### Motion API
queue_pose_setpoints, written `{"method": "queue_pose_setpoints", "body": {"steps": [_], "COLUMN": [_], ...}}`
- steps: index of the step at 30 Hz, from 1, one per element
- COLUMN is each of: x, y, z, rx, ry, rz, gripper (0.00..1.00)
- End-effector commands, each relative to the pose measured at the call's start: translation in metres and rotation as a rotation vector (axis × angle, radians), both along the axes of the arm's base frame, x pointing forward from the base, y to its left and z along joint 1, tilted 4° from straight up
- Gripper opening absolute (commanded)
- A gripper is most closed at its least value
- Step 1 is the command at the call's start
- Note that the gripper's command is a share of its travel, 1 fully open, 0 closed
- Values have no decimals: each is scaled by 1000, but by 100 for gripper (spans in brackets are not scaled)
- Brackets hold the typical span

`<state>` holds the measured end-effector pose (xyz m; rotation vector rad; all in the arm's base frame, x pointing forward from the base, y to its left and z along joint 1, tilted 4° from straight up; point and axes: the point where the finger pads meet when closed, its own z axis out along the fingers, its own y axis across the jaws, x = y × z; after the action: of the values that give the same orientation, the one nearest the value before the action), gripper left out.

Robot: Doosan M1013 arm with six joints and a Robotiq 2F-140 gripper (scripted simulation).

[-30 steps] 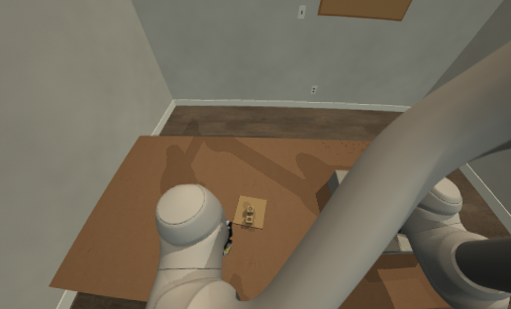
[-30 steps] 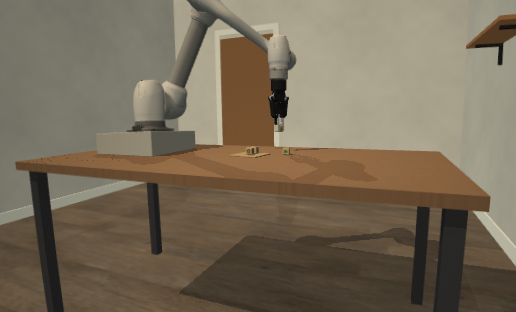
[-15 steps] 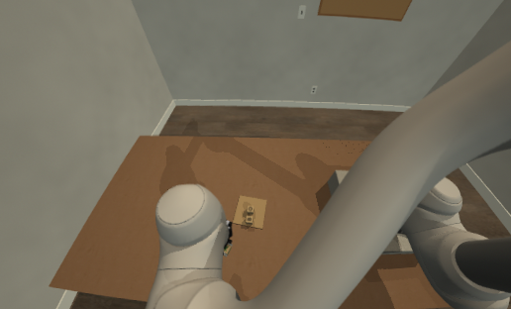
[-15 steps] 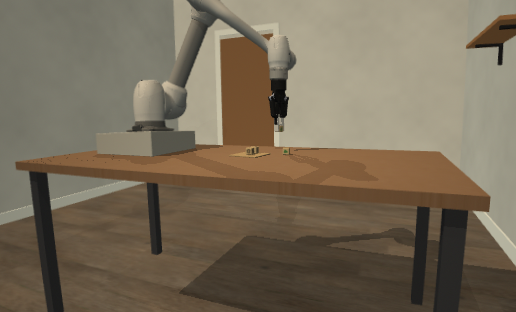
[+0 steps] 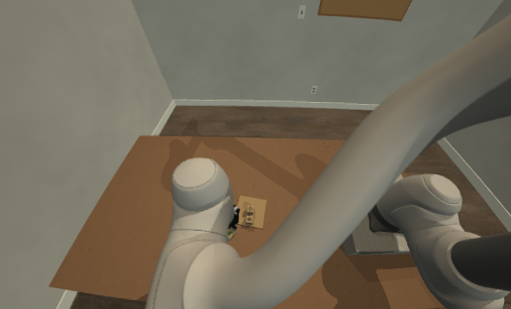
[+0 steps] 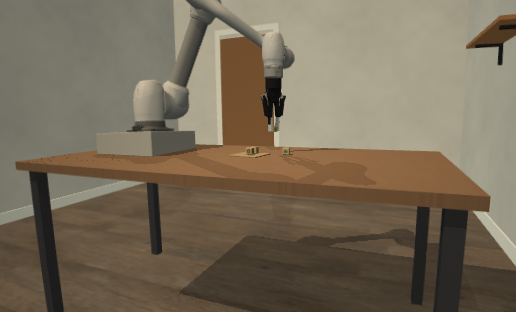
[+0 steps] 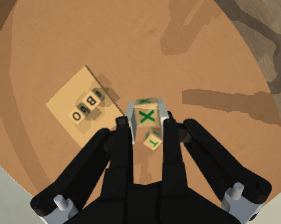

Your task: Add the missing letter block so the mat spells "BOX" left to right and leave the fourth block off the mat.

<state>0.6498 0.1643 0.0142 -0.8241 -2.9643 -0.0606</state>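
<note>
Gripper [image 6: 274, 128] [image 7: 147, 109] pointing straight down above table [image 6: 261, 167] [image 7: 156, 60], clamped on X block [image 7: 147, 116], green X facing wrist camera, upright in that view, long axis unclear.

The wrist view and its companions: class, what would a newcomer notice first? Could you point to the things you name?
Probably the green X on the block [image 7: 147, 117] gripped in the end effector [image 6: 274, 129] [image 7: 147, 109], above the table. Next, the pale mat [image 5: 259, 210] [image 6: 253, 156] [image 7: 66, 102] bearing the B [image 7: 91, 100] and O blocks [image 7: 77, 116].
</note>
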Motion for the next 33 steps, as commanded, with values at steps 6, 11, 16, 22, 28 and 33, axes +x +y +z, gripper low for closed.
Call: {"method": "queue_pose_setpoints", "body": {"steps": [6,11,16,22,28,33], "x": [-8,-14,-21,-32,-43,-52], "y": [-56,-80,-105,-135,-161,-180], "z": [0,-1,-1,-2,-2,-3], "rx": [-20,-26,-33,-41,-48,-53], "ry": [9,16,23,32,40,47], "rz": [-276,-404,-538,-705,-855,-972], "gripper": [16,16,16,16,16,16]}}
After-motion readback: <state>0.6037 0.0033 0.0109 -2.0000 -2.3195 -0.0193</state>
